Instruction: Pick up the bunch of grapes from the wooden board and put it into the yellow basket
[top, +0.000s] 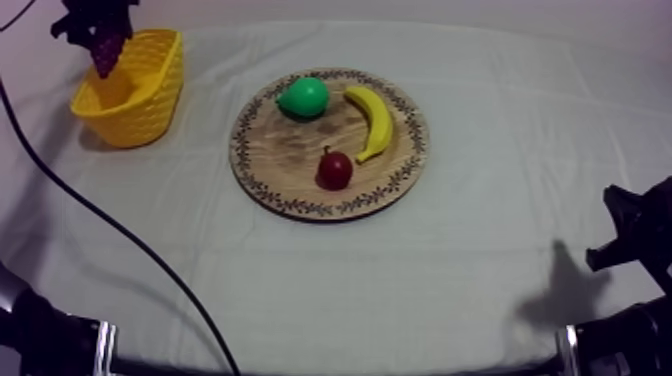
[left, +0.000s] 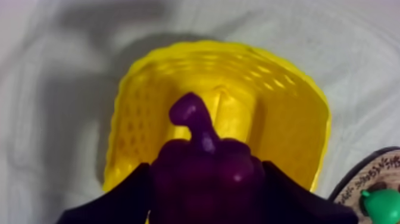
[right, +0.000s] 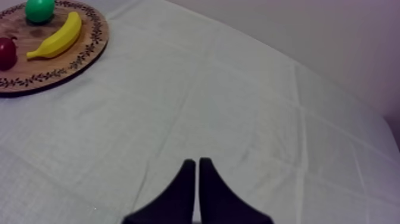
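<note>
While the left claw (left: 205, 182) pinches the bunch of grapes (top: 104, 48) between its two black fingers (left: 113, 205), the fruit hangs over the open mouth of the yellow basket (top: 135, 95) (which stands toward the worktop's (top: 450, 290) far left corner). The right claw (right: 197, 173) hovers at its own side, fingers pressed together on nothing, above bare cloth. On the wooden board (top: 290, 185), to the right of the basket, lie a green pear (top: 303, 97), a banana (top: 375, 120) and a small red fruit (top: 334, 170).

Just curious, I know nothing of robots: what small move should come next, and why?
Probably lower a little and open the left gripper: it is shut on the grapes, which hang over the basket, not yet inside.
</note>
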